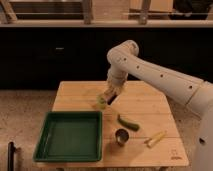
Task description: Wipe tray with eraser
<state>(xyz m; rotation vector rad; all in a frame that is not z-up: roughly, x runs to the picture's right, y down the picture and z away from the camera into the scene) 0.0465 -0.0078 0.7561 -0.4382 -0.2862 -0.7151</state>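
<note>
The dark-green tray [70, 136] lies on the front left of the wooden table [150, 102]. A small light-green cup sits on the table just behind the tray's far right corner. My gripper [109, 95] hangs from the white arm that reaches in from the right. It is well above the table, not touching the cup. The gripper partly hides the cup.
A green curved vegetable [128, 122] lies right of the tray. A small metal cup [121, 136] stands in front of it. A yellow corn-like stick [155, 138] lies near the front right. A dark counter runs behind the table.
</note>
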